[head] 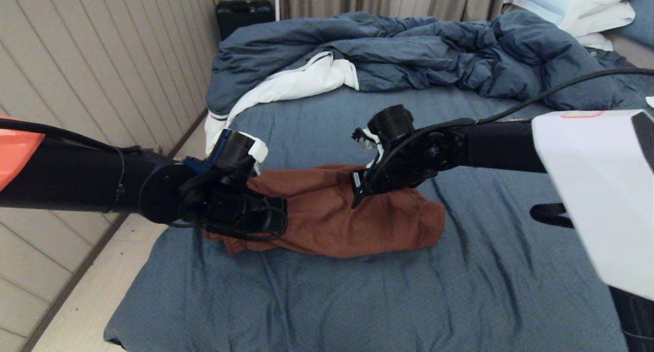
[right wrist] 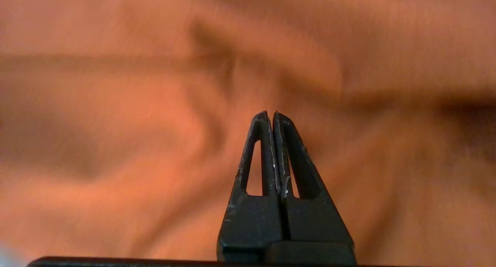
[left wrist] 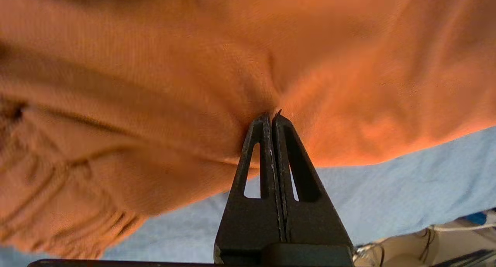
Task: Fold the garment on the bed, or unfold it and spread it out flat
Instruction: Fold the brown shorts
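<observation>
I see the garment (head: 332, 214) bunched at the centre of the bed (head: 357, 301), with the duvet (head: 409, 50) heaped toward twelve o'clock. My left gripper (left wrist: 272, 116) pinches a fold of the garment at its nine o'clock end, fingers pressed together. My right gripper (right wrist: 270, 115) (fingers also pressed together) meets the cloth nearer three o'clock; a grip there I cannot confirm.

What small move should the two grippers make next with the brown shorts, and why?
Probably draw the two grippers apart to pull the cloth taut. The left gripper and the right gripper are both shut, tips in the garment, which lies bunched and creased on the bed. Whether the right one really pinches cloth is not clear.
</observation>
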Available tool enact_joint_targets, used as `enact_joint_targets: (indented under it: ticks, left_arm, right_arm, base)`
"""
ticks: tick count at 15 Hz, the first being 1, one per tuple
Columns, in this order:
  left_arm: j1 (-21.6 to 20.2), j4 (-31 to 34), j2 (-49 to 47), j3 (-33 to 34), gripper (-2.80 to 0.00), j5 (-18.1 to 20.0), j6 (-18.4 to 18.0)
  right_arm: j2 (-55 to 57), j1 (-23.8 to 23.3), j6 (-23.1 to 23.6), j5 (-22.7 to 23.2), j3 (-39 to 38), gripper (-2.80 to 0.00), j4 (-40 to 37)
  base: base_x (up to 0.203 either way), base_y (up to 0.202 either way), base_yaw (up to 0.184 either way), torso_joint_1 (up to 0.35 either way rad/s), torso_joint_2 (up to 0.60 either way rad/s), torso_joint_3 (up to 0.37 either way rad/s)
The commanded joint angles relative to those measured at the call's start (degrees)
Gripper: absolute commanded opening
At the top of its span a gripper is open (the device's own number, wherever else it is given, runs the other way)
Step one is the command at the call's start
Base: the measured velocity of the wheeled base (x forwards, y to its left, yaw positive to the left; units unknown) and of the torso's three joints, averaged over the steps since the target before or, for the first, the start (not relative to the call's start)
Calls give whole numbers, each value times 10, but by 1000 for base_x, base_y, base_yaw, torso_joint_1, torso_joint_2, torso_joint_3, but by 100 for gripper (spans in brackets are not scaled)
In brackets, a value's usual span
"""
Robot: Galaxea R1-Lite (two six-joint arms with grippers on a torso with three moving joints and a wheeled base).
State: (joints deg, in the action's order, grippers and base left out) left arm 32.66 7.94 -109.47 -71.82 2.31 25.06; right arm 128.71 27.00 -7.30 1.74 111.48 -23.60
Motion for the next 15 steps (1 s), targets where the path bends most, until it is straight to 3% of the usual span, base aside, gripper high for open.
enact_joint_targets:
  ticks: [1,8,15]
  left_arm:
    - [1,0,25,24,-280,0,1]
    - [14,-26,69,103,-280,1,-1]
    - [13,-35,82,100,-280,-6,1]
  right_arm:
    - [41,1,0,-20,10,-280,41]
    - [97,8,-8,-217,9,-280,231]
    - [50,2,-25,-235,-6,-280,266]
  base:
    - [0,0,0,0,0,0]
    - [0,0,0,0,0,0]
    - [0,0,0,0,0,0]
